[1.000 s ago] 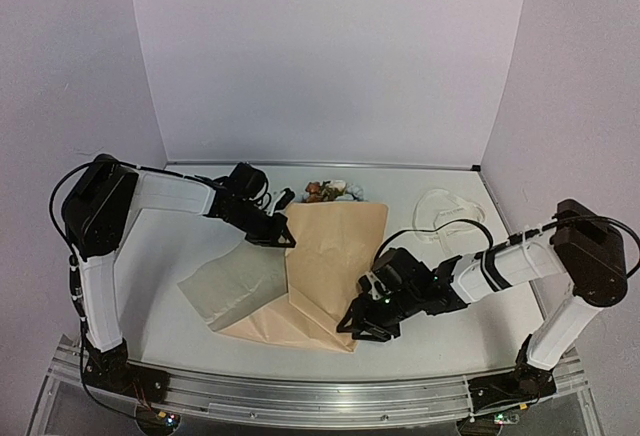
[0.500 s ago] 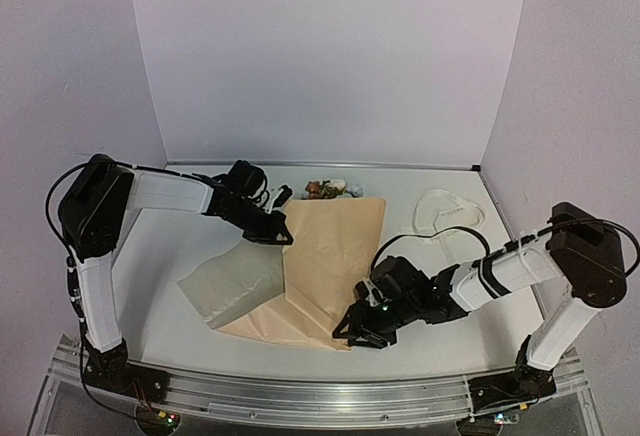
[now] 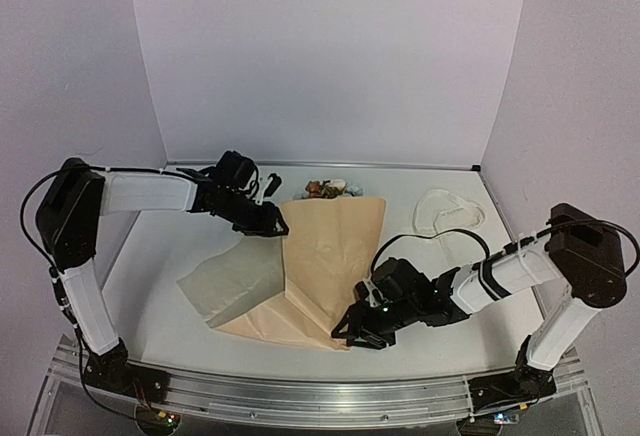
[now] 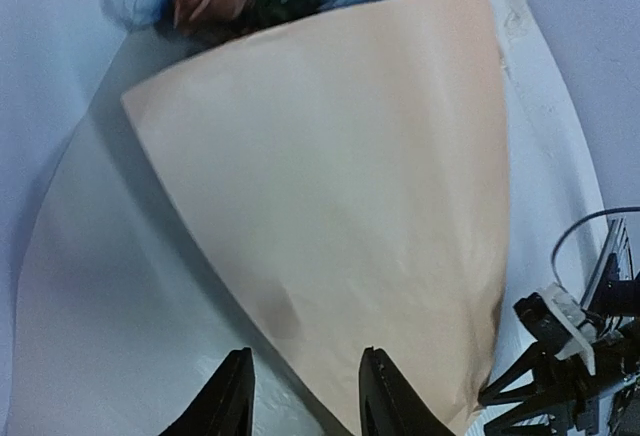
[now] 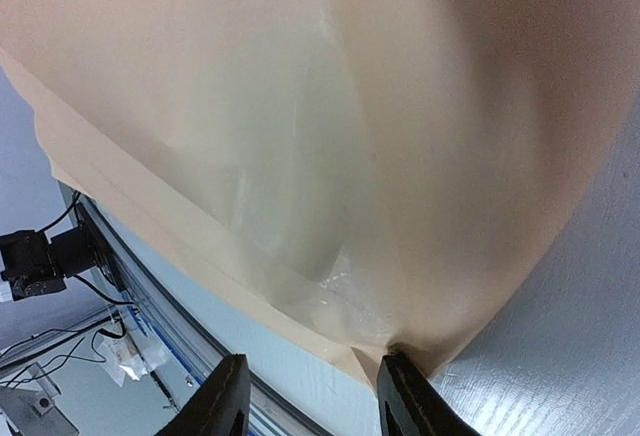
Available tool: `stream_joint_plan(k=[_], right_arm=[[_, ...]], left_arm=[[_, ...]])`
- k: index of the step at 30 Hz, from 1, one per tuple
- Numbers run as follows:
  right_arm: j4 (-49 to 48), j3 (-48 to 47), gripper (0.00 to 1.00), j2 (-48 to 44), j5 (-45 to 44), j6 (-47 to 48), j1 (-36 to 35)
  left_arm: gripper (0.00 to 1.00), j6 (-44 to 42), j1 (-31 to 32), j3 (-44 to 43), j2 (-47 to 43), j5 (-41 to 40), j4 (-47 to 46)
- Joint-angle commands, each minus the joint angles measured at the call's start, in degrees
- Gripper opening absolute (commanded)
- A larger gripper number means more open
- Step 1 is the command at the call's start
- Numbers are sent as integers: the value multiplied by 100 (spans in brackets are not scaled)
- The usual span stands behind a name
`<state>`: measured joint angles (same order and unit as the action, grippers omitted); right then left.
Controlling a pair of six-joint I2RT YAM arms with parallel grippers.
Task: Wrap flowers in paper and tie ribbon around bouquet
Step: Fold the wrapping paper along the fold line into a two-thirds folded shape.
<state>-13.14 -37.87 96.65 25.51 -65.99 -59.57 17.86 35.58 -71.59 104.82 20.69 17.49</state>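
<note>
Tan kraft paper sheet (image 3: 330,246) is folded short of pink-and-blue flower heads (image 3: 330,189) at frame centre; left jaws and right jaws are parted, grasping nothing.

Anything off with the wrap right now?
The pale grey-green sheet juts out askew from under the paper on the left, untucked. Its near corner, by the right tool, is wrinkled with layers misaligned. Nothing spilled.
</note>
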Motion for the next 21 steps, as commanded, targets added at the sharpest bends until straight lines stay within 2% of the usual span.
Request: stream_joint_plan(k=[1,5,9,14,21], right_arm=[[245,10,44,255,-90,-88,-55],[251,-57,44,276,-74,-115,-72],[259,-85,44,294,-64,-145,-77],[268,-16,45,256,-86,-156,-80],[299,-86,44,318,-167,-241,-95]], left_arm=[[39,52,536,-4,-1033,-660,-55],[33,433,1168,262,-1098,-498,-278],[24,934,1609,729,-787,-159,-967],[17,1409,1720,1344,-614,87,-1633],[12,1632,1733,1832,-334,111,-1893]])
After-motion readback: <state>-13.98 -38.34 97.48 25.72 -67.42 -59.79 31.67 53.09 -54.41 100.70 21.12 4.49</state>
